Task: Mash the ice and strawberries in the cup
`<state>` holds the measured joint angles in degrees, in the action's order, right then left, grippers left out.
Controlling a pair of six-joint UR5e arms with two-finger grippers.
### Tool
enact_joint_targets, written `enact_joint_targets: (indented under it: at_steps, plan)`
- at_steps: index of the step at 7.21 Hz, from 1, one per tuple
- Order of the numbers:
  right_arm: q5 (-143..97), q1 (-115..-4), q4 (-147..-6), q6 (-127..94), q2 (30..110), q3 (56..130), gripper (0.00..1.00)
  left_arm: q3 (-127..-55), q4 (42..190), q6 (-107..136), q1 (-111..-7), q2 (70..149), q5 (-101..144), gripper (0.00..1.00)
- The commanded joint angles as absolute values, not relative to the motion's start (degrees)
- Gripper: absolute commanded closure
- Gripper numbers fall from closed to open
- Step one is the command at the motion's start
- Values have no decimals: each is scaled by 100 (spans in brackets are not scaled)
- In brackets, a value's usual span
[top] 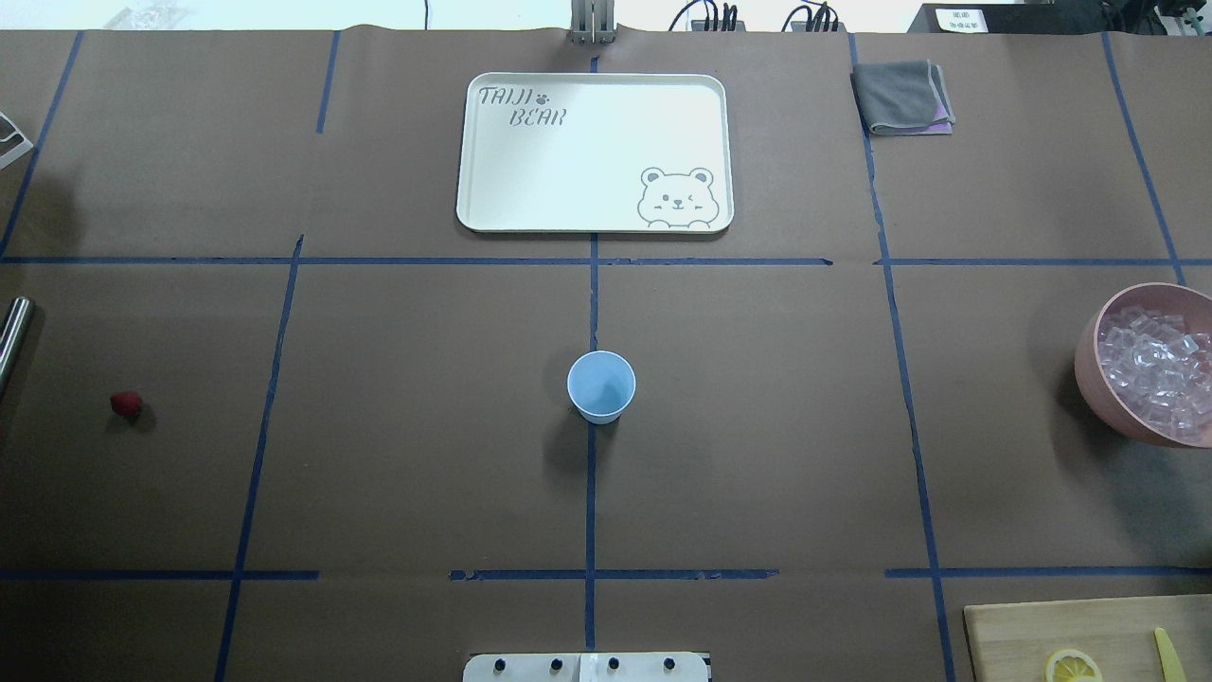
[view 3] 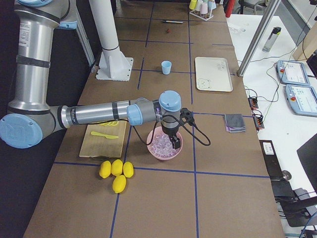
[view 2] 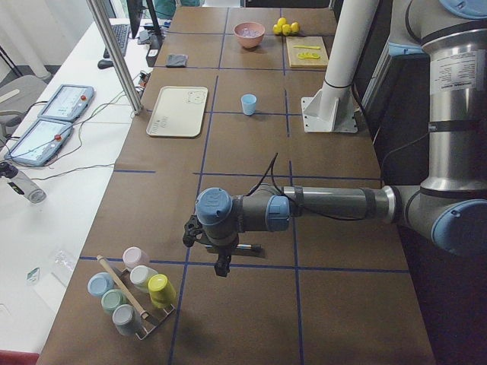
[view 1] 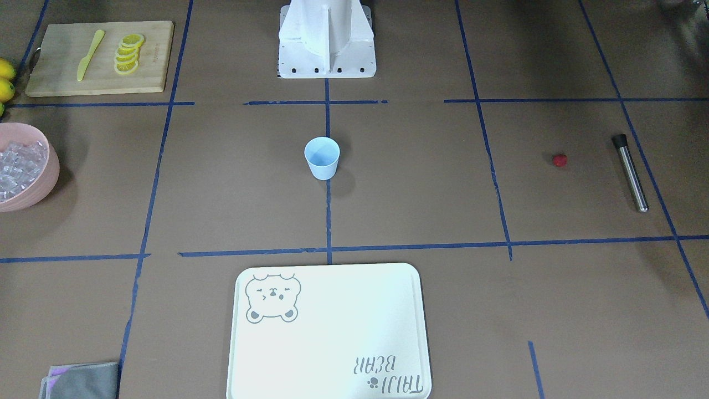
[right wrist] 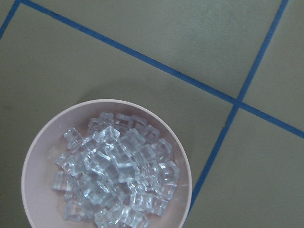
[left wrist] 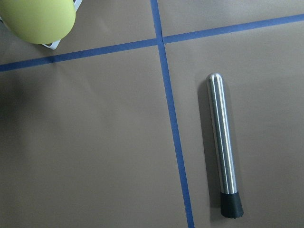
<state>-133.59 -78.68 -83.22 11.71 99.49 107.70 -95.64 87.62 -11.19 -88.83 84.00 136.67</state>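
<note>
Pink plastic filled the lower left of the right wrist view, where the bowl (right wrist: 40,190) held a heap of ice (right wrist: 116,178). The right gripper (view 3: 174,141) hung directly above it, low centre in the right-side view, though whether its fingers were spread or pressed together could not be told. Farther up the table, the pale blue cup (top: 600,385) stood upright and apparently empty at mid-frame of the overhead view. Farther still, the strawberry (top: 126,404) lay at that view's left edge, near the steel muddler (left wrist: 223,147). The left gripper (view 2: 222,266) hovered by the muddler, its fingers' state likewise impossible to tell. Fetching ice looked the likely first step. It called for descending on one cube atop the heap, a gentle squeeze on its slick faces, and a release low over the cup's mouth.
</note>
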Motion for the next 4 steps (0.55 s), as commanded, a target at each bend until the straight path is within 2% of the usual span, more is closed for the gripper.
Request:
enact_joint_targets:
  at_steps: [1, 4]
  plan:
    - [-13106, -7192, -8113, 1134, 9932, 10697, 5, -9554, 8771, -1116, -8877, 8402, 13676, 0]
    - [-13087, -6812, -7673, 994, 9529, 10056, 7, -9554, 8763, -1116, -8877, 8402, 13676, 0]
